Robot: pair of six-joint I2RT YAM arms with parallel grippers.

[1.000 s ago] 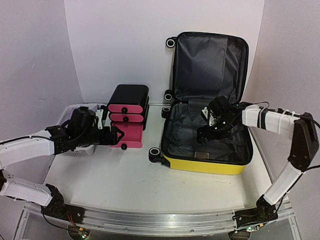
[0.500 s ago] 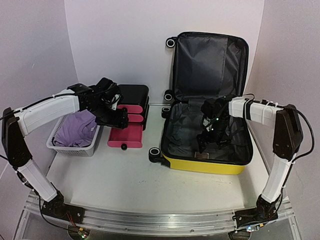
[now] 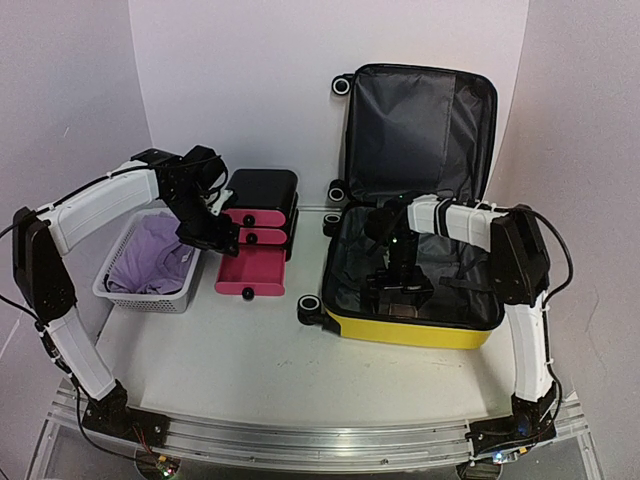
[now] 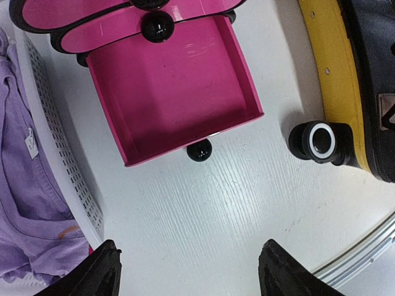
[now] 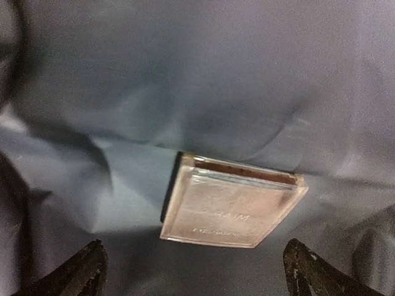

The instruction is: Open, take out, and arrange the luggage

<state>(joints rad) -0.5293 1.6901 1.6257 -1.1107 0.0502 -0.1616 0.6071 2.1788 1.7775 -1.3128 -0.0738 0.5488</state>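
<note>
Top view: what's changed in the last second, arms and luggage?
Left gripper turned beside the drawer box, its arm uncovering purple clothing. Right gripper came down inside the luggage, over a flat case. Both open, empty. Luggage, box and basket unmoved.

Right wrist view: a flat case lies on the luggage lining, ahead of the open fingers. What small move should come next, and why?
Probably lower the right gripper until its fingers straddle the flat case. The jaws stand wide open and hold nothing. The case lies roughly centred ahead of them, flat on the dark lining of the luggage, so a short descent should bring it within grasp.
</note>
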